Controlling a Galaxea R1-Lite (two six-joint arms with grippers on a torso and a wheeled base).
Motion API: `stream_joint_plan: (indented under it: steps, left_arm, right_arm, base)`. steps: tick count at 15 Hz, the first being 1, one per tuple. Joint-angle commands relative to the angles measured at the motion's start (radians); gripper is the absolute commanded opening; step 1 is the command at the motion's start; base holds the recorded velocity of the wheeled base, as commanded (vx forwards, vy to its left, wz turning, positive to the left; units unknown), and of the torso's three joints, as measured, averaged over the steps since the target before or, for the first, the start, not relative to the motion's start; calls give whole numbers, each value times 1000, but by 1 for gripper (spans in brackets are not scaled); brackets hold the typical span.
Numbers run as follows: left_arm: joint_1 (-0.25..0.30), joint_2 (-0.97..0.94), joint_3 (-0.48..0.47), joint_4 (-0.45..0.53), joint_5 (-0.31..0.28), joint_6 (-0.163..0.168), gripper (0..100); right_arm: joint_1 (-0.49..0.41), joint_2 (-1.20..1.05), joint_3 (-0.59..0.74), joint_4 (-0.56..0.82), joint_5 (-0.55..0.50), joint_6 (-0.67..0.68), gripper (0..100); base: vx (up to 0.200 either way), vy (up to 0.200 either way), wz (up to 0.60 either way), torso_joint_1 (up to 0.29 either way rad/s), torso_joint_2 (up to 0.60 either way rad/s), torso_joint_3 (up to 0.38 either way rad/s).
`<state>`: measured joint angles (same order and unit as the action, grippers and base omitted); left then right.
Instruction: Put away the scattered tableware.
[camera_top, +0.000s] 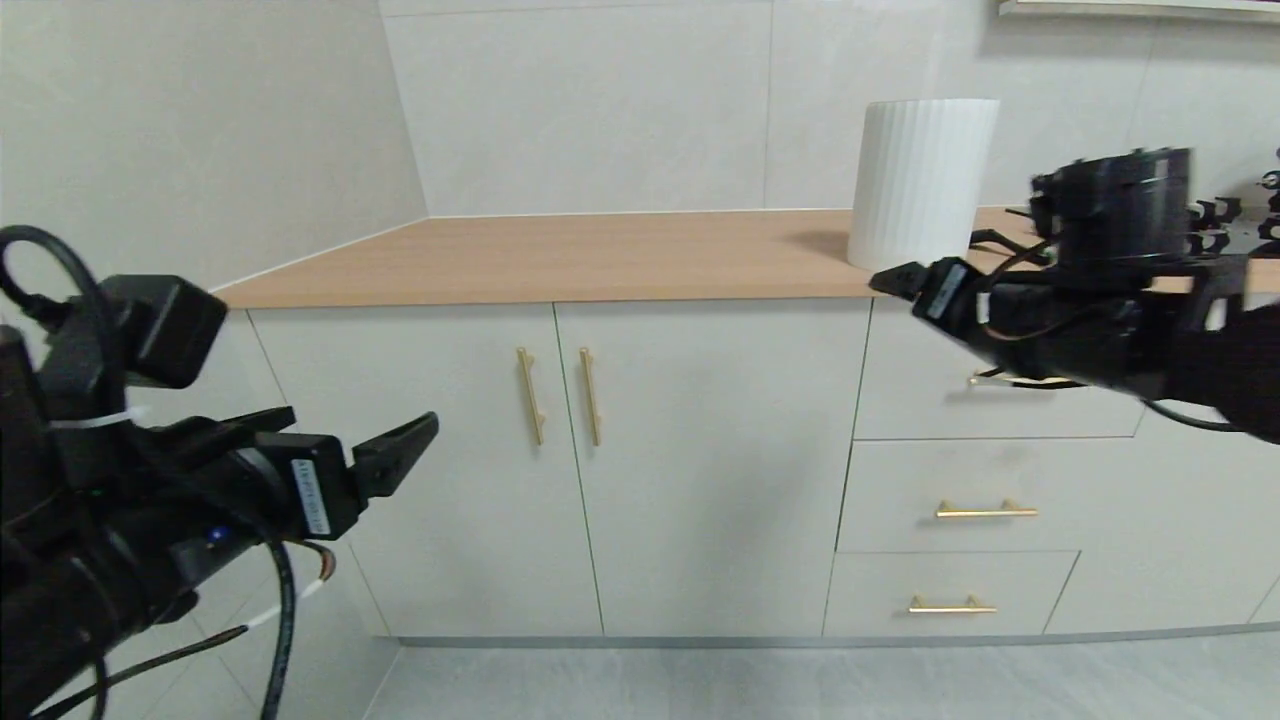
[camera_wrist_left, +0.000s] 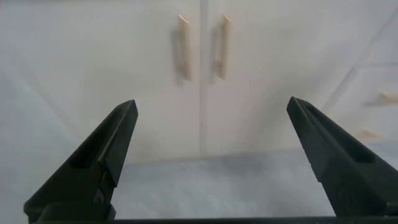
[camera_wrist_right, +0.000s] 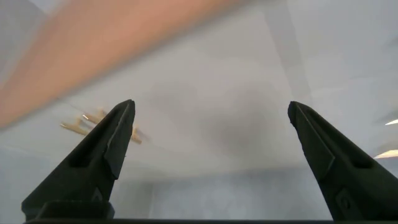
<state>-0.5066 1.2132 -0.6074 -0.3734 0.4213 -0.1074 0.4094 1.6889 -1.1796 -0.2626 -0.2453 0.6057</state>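
No tableware is in sight. My left gripper (camera_top: 362, 422) hangs open and empty at the lower left, in front of the cabinet's double doors (camera_top: 590, 460); in the left wrist view it (camera_wrist_left: 211, 103) faces their two gold handles (camera_wrist_left: 202, 46). My right gripper (camera_top: 893, 282) is held up at the right, just below the counter's edge, before the top drawer (camera_top: 920, 400). The right wrist view has its fingers (camera_wrist_right: 112, 140) spread wide with nothing between them. A gold handle (camera_wrist_right: 93, 124) lies blurred beyond them.
A wooden counter (camera_top: 600, 255) runs along the tiled wall into a corner at the left. A tall white ribbed container (camera_top: 925, 180) stands on it, with black rack-like parts (camera_top: 1230, 215) behind my right arm. Three drawers with gold handles (camera_top: 985, 511) sit at the right.
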Motion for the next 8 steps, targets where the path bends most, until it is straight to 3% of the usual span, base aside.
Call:
stream_joint_plan:
  steps: [1,3,5,8]
  left_arm:
    - [8,-271,140,1,47,72,100]
    - [71,-480,261,41,44,144,100]
    - [120,-701,296,183,45,150,100]
    - [214,-906,296,341,40,152,100]
  right_arm:
    - [-89,-413,284,-9,-2,-123,100]
    - [-152,-747,503,-6,26,-261,100]
    - [-195,-1081,640,34,70,-403,100]
    - [-199,-1361,653,229,63,-475,100]
  base:
    - [0,0,0,0,0,0]
    - [0,0,0,0,0,0]
    - [0,0,0,0,0,0]
    - [0,0,0,0,0,0]
